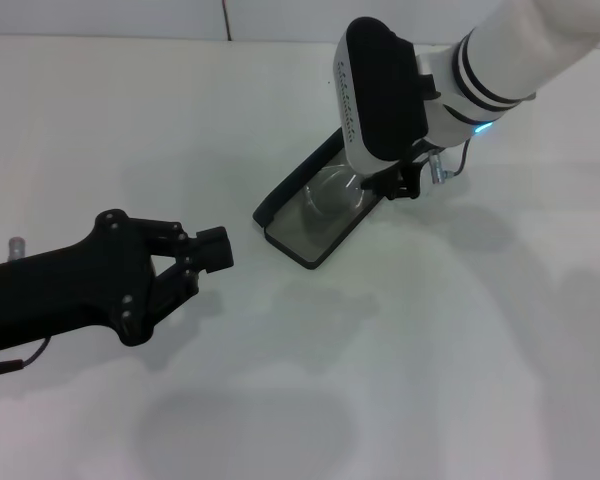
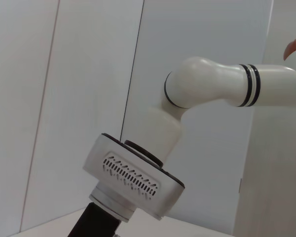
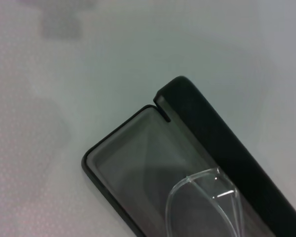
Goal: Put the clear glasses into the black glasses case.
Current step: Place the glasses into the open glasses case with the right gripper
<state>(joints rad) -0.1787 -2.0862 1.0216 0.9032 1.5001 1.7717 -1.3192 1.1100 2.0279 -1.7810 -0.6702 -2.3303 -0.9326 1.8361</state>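
Fingers of the right gripper (image 1: 400, 185) are mostly hidden above the open black glasses case (image 1: 285, 240); their spread is unclear. Transparent clear glasses (image 3: 207, 205) lie inside, lengthwise along its diagonal axis.

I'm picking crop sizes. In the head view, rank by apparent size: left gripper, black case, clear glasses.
1. Black left gripper, nearest the camera, so its lead is unsure.
2. Open black hard-shell glasses case.
3. Transparent plastic glasses, partly hidden under the right gripper.

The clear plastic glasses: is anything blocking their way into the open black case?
Nothing visible. The clear plastic glasses are already over the grey lining of the open black hard-shell case, under the right gripper.
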